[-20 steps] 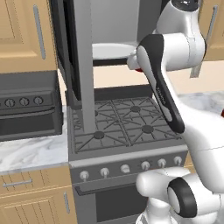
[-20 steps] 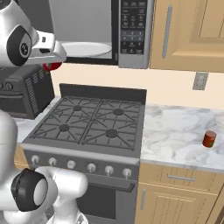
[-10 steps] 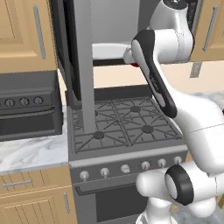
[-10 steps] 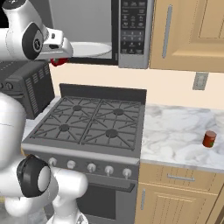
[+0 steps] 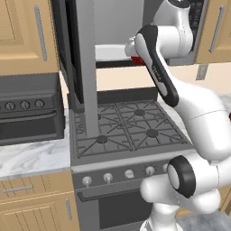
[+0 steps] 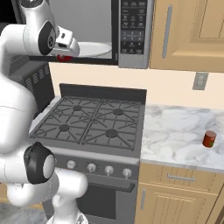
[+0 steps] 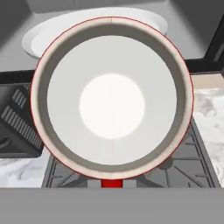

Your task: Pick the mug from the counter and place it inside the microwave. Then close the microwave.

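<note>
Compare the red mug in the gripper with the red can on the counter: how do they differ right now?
The mug is bright red with a white inside; the can is a darker red-brown. The mug is held up in the shut gripper at the open microwave mouth; the can stands upright on the marble counter, right of the stove. The mug looks wider than the can. Both are cylindrical.

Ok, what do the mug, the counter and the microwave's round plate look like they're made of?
Mug: likely glazed ceramic, judging by its smooth red outside and plain white inside, though the render could be plastic. Counter: marble or a marble look, white with grey veins, polished. Round plate: plain white, probably glass or ceramic; the look leaves it open.
</note>
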Robot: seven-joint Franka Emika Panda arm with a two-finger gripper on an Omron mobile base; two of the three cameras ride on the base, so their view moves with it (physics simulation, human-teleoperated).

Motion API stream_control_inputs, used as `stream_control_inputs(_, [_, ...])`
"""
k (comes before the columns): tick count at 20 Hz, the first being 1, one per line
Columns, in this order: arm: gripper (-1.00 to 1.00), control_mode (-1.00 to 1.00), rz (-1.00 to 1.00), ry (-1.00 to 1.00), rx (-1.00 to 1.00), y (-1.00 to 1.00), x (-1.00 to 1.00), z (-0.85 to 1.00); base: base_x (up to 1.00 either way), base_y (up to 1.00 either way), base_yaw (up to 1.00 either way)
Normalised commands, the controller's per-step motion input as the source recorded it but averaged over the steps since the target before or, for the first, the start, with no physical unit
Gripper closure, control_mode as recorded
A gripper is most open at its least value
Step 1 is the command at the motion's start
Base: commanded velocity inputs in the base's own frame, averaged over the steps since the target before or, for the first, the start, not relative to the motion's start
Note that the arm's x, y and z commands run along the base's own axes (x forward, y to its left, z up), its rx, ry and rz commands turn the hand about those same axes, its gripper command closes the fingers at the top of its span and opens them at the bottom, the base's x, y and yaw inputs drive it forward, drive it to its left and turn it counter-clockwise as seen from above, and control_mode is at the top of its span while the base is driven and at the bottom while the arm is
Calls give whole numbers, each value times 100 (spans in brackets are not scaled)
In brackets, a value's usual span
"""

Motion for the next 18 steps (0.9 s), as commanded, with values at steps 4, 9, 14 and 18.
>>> stream_control_inputs(4, [100, -100, -7, 0, 12, 1, 24, 5, 0, 0, 0])
stream_control_inputs(9, [100, -100, 3, 0, 1, 6, 4, 5, 0, 0, 0])
stream_control_inputs(14, [100, -100, 15, 0, 0, 7, 18, 3, 0, 0, 0])
stream_control_inputs(18, [100, -100, 15, 0, 0, 2, 34, 0, 0, 0, 0])
